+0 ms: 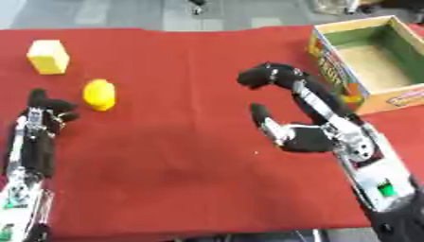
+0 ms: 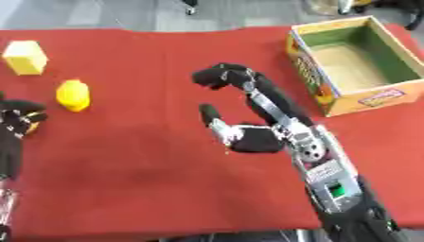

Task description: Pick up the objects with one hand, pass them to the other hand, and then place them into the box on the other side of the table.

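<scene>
In my left eye view I see the right robot hand (image 1: 286, 111) over the middle of the red counter (image 1: 182, 156), fingers arched over and thumb spread apart, holding nothing, while the left robot hand (image 1: 46, 116) hovers at the left edge with fingers curled on nothing, just beside the round yellow object (image 1: 99, 94); the yellow block (image 1: 48, 56) stands farther back, apart from it. In my right eye view the cardboard box (image 2: 311, 71) sits at the counter's far right corner, open-topped, and I see only its bare floor inside.
</scene>
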`<state>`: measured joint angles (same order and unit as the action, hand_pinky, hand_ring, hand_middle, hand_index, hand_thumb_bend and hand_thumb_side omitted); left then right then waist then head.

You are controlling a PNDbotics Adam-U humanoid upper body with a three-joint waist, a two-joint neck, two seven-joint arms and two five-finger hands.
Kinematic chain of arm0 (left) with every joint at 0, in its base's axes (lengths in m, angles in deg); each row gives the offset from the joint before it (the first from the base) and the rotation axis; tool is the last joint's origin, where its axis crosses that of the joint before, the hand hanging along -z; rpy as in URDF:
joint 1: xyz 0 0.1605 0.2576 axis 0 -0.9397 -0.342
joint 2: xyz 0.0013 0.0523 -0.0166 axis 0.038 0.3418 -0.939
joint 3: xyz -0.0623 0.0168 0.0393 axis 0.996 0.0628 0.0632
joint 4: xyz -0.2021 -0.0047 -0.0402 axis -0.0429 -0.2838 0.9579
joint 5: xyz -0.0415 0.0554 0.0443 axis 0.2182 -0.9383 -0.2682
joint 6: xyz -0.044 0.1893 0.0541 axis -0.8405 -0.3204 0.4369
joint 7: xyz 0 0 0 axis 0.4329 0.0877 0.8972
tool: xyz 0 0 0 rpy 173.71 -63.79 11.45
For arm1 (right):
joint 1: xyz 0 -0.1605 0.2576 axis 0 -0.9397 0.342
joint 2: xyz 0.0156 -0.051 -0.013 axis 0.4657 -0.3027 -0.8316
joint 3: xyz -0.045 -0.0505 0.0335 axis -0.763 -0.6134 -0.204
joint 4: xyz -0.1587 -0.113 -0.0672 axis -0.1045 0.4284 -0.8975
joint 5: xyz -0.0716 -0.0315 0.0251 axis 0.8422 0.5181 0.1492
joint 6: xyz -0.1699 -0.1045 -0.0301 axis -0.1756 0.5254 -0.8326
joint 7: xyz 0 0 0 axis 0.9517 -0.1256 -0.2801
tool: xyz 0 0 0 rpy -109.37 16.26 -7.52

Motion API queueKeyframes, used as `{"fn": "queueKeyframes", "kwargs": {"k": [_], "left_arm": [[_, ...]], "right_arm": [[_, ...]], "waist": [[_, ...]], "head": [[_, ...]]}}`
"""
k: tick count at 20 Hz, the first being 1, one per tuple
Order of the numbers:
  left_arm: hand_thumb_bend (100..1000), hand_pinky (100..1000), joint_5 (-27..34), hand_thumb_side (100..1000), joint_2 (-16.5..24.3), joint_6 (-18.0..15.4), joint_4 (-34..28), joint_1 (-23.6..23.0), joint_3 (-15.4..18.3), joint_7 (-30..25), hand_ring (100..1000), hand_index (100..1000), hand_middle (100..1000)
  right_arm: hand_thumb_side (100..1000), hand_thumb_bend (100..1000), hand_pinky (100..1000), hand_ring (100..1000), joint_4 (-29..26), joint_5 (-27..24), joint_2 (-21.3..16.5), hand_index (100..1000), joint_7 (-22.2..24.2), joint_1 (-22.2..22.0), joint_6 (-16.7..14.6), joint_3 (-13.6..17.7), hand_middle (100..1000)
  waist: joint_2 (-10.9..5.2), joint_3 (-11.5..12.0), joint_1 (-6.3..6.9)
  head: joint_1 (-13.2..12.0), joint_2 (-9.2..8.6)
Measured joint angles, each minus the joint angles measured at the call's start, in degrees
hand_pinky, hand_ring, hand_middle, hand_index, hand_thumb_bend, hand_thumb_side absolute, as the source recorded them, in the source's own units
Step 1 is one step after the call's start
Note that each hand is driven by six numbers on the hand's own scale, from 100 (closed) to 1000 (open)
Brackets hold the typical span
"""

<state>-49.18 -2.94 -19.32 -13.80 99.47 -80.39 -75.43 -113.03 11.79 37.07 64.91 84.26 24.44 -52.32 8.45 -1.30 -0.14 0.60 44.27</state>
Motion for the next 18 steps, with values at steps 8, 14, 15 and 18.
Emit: {"fn": "queueKeyframes", "kwargs": {"k": [8, 14, 15, 18], "left_arm": [[594, 726, -7.00, 675, 11.28, -4.03, 1.61, 6.64, -4.06, -6.47, 671, 659, 590], [689, 766, -12.40, 506, 19.88, -4.86, 8.88, 14.07, -11.19, -11.94, 650, 788, 660], [695, 769, -13.38, 471, 21.35, -4.61, 10.33, 15.44, -12.66, -12.88, 647, 804, 668], [692, 772, -16.18, 414, 25.82, -3.28, 14.80, 18.71, -17.20, -15.71, 654, 814, 674]], "right_arm": [[608, 100, 735, 777, 0.05, 0.02, -1.16, 847, 0.60, -0.93, -0.20, 0.00, 737], [608, 100, 735, 777, 0.26, 0.11, -2.22, 848, 1.00, -1.37, -0.43, -0.17, 737], [608, 100, 735, 777, 0.36, 0.12, -2.30, 848, 1.07, -1.37, -0.49, -0.26, 737], [608, 100, 735, 777, 0.39, 0.19, -2.49, 848, 1.15, -1.37, -0.53, -0.32, 737]], "waist": [[-0.69, 1.09, 1.81], [-1.07, 1.35, 2.81], [-1.07, 1.34, 2.84], [-1.08, 1.16, 2.84]], "head": [[0.94, 0.00], [1.96, 0.00], [2.01, 0.00], [2.04, 0.00]]}}
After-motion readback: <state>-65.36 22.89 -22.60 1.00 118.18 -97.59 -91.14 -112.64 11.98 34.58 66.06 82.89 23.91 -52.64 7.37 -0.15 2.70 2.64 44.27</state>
